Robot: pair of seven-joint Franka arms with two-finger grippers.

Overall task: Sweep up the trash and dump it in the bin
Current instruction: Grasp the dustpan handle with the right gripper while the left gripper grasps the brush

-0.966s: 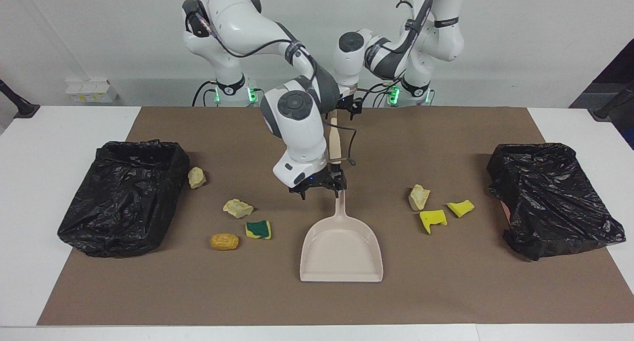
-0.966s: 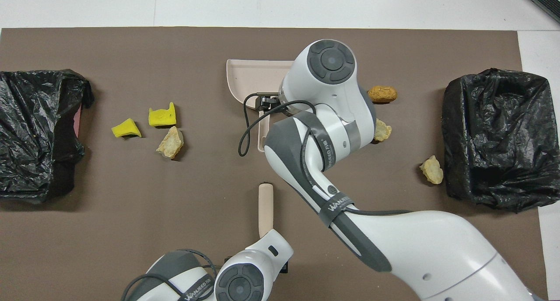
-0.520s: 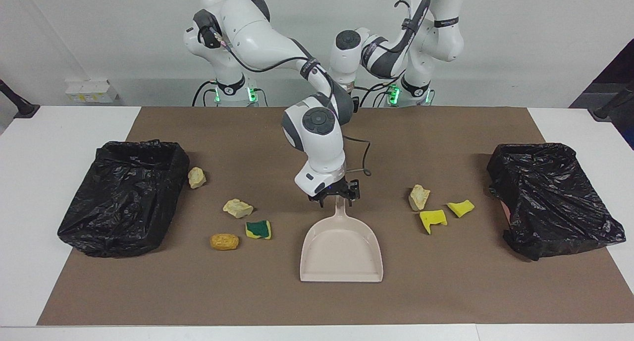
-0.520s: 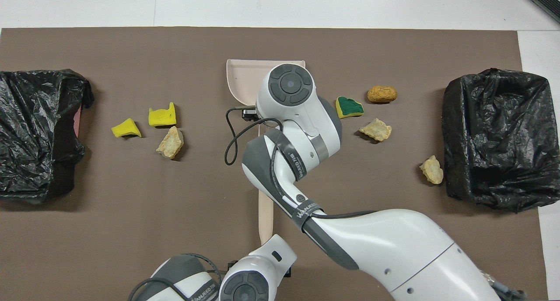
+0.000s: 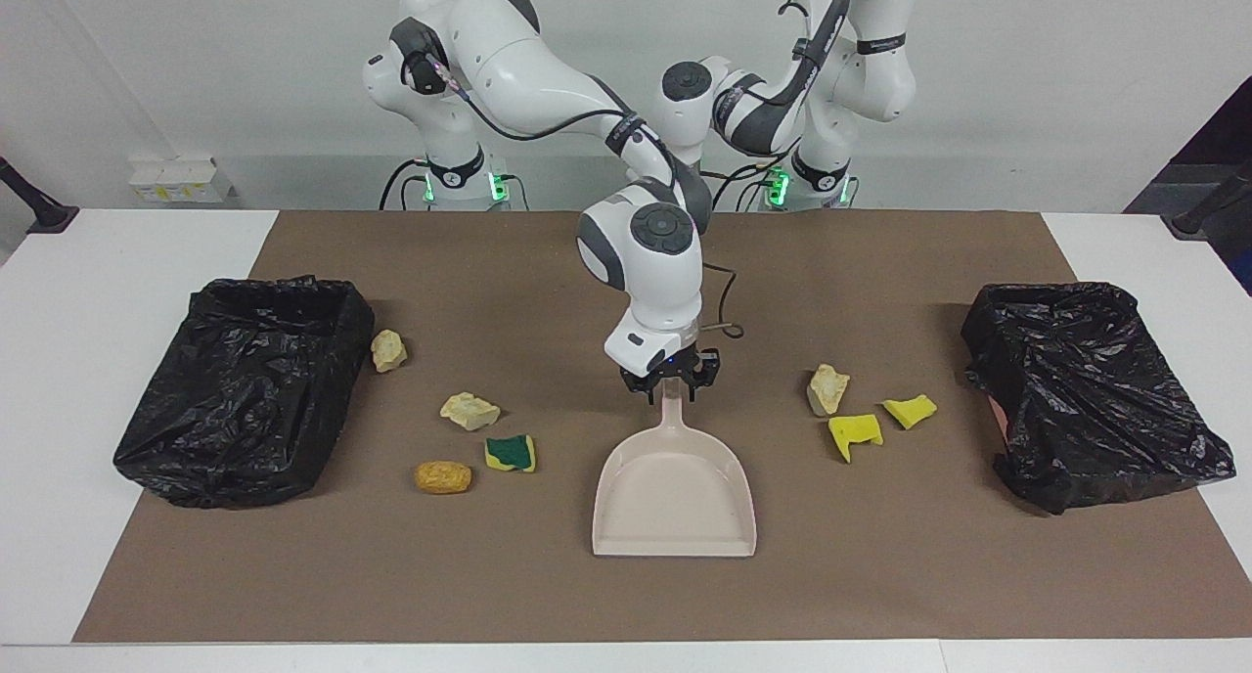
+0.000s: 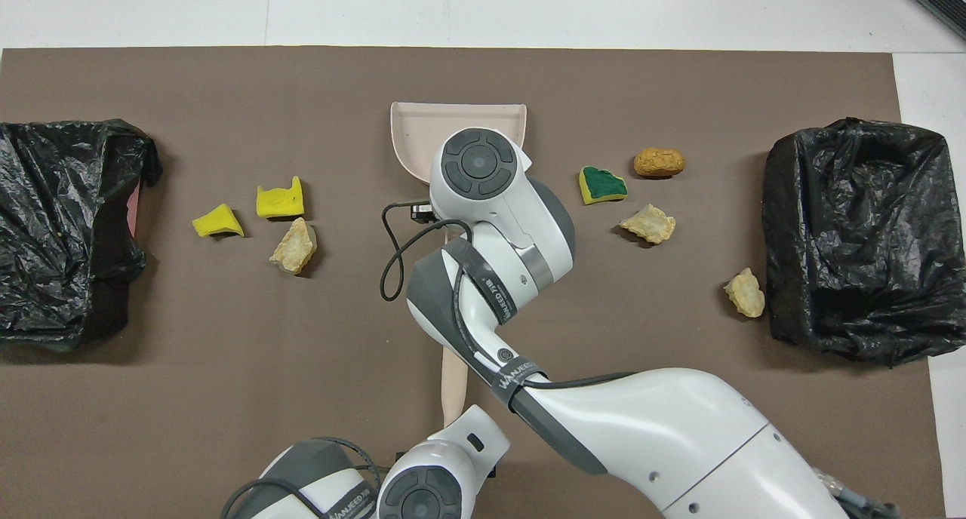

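Right gripper (image 5: 672, 387): jaws are closing on the dustpan (image 5: 674, 497) handle, so scraps can be collected.
Left gripper: jaws closed; hidden, what is held cannot be told.

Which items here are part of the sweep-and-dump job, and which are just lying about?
Job: dustpan; brush; bin at right arm's end; bin at left arm's end; seven scraps, including green-and-yellow sponge and brown roll.
Lying about: white boxes; brown mat.

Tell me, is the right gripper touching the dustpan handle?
Not touching yet. In the facing view the right gripper sits at the top of the dustpan handle, its jaws on either side of it, still open.
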